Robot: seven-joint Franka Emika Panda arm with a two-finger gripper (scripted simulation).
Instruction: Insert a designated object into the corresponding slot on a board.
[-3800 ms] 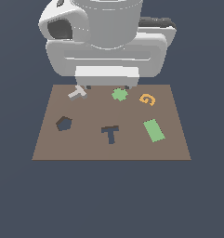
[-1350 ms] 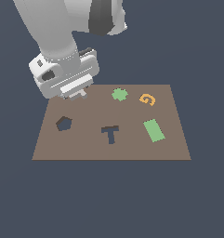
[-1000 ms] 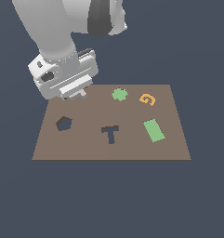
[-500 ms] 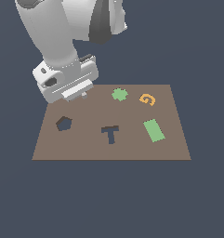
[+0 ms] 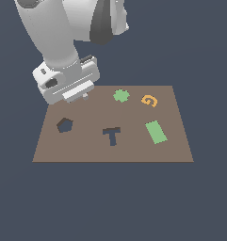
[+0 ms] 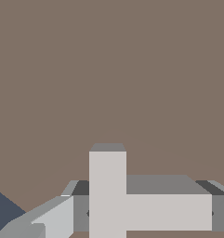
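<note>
Dark blue-grey backdrop, brown board flat on it, pincer clamped on the light grey T-shaped block, still lifted above the board's far corner at the exterior view's left, T-shaped slot vacant mid-board.
</note>
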